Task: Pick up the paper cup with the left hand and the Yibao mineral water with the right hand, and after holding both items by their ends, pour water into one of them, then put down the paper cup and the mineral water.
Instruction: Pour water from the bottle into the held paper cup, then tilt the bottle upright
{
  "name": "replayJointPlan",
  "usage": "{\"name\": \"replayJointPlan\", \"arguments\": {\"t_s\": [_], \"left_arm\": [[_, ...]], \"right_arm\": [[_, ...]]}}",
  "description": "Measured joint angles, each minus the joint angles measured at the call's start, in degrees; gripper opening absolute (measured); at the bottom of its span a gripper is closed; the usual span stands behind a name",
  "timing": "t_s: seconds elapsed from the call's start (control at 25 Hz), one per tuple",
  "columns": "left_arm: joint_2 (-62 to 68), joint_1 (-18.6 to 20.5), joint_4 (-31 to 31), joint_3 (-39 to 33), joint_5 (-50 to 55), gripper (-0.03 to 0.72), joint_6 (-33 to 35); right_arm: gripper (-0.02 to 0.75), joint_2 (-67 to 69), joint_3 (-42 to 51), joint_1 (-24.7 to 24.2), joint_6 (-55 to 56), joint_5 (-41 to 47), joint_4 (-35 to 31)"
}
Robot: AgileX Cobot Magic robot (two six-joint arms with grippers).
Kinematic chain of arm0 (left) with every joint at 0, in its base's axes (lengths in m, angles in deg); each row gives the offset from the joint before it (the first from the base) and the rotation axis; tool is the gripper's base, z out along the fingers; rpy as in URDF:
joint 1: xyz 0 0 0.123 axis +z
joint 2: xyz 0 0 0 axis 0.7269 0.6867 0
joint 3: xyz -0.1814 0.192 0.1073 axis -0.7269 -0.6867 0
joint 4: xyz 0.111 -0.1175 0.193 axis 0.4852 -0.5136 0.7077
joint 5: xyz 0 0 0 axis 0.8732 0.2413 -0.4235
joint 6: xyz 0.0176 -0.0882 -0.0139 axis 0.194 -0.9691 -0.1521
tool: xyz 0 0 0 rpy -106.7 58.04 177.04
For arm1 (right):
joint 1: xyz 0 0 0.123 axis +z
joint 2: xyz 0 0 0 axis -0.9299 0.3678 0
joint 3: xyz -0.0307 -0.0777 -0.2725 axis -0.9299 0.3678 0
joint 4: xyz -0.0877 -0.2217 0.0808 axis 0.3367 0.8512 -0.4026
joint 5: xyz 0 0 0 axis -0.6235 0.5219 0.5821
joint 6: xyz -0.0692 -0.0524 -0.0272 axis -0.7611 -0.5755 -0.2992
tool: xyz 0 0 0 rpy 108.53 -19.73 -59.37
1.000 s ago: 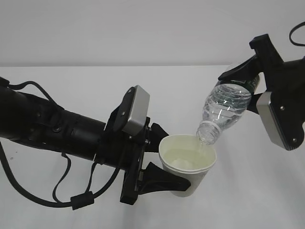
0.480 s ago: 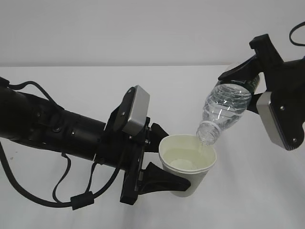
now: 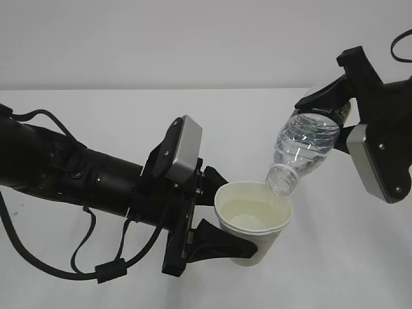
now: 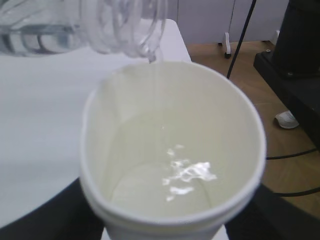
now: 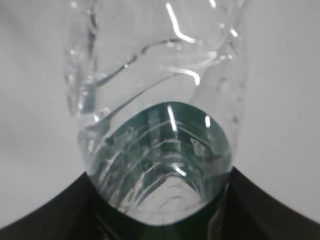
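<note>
My left gripper (image 3: 239,215) is shut on the white paper cup (image 3: 254,225), one black finger on each side of its wall. The cup stands upright just above the table, and water lies in its cream bottom (image 4: 172,150). My right gripper (image 3: 322,114) is shut on the base end of the Yibao mineral water (image 3: 302,147). The bottle tilts neck-down to the left, its open mouth right over the cup's far rim. A thin thread of water runs from the bottle's neck (image 4: 127,27) into the cup. In the right wrist view the clear ribbed bottle (image 5: 155,125) fills the space between the dark fingers (image 5: 50,217).
A white table (image 3: 96,109) spreads under both arms, with a pale wall behind it. Black cables (image 3: 84,257) hang from the left arm near the tabletop. Past the table's edge (image 4: 181,42) lie a wooden floor, a black stand (image 4: 295,65) and cords.
Neither arm, the cup nor the bottle has shifted. The trickle under the bottle's mouth looks fainter in the exterior view than a second ago.
</note>
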Motion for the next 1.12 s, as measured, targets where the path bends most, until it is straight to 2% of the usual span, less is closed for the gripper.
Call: {"name": "replayJointPlan", "arguments": {"t_s": [1.12], "left_arm": [[0.0,0.0,0.1,0.0,0.0,0.467,0.0]], "right_arm": [[0.435,0.0,0.0,0.0,-0.2,0.0,0.0]]}}
